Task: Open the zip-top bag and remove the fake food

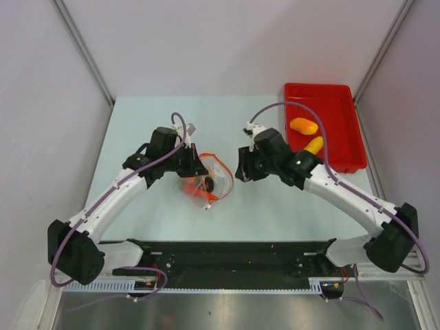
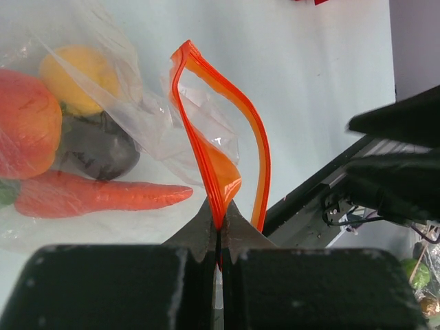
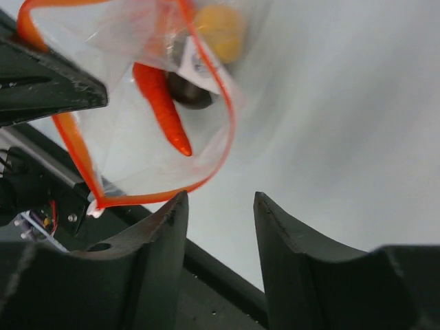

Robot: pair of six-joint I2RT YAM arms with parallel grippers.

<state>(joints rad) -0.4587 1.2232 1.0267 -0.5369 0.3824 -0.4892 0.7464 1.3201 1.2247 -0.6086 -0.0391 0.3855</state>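
From here, my left arm (image 1: 113, 196) and right arm (image 1: 347, 196) show white shells between black joint housings and black bases. A purple cable (image 1: 275, 105) trails along each. A small green light (image 1: 300, 163) glows on the right wrist. The right gripper (image 3: 220, 199) has matte black fingers (image 3: 155, 268).

No legible text, labels or numbers anywhere.
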